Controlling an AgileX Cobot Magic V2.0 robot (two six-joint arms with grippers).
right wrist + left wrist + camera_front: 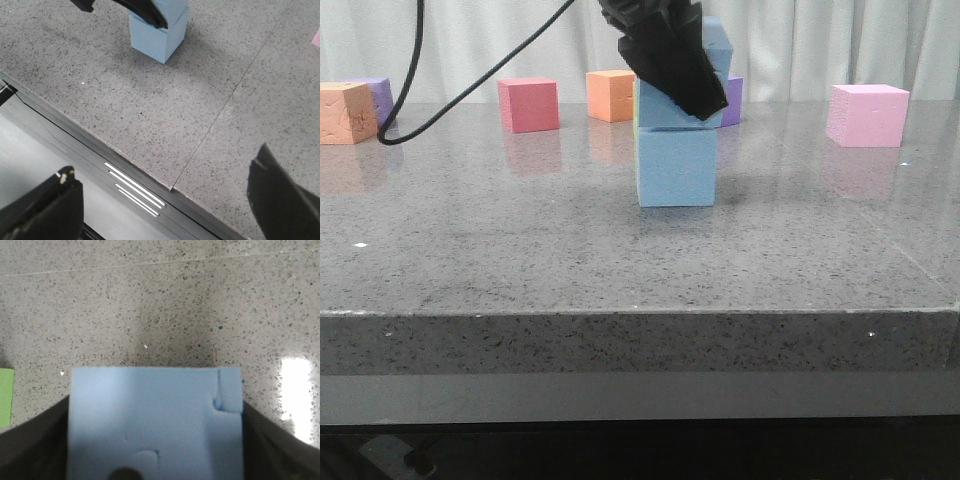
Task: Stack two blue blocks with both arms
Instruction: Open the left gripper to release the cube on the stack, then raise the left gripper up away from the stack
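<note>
While the left gripper (672, 62) is letting go of the top block (155, 422), that block is sitting on the bottom block (676, 167) near the middle of the table (470, 260). The stacking is looking nearly done; only letting go is left. The right gripper (165, 200) is hanging wide open, holding nothing, over the front edge.

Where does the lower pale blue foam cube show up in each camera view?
Front view: lower pale blue foam cube at centre, under the upper blue cube.
Left wrist view: cannot tell; the upper cube fills the lower middle.
Right wrist view: top centre.
Shared landmark: left gripper.
</note>
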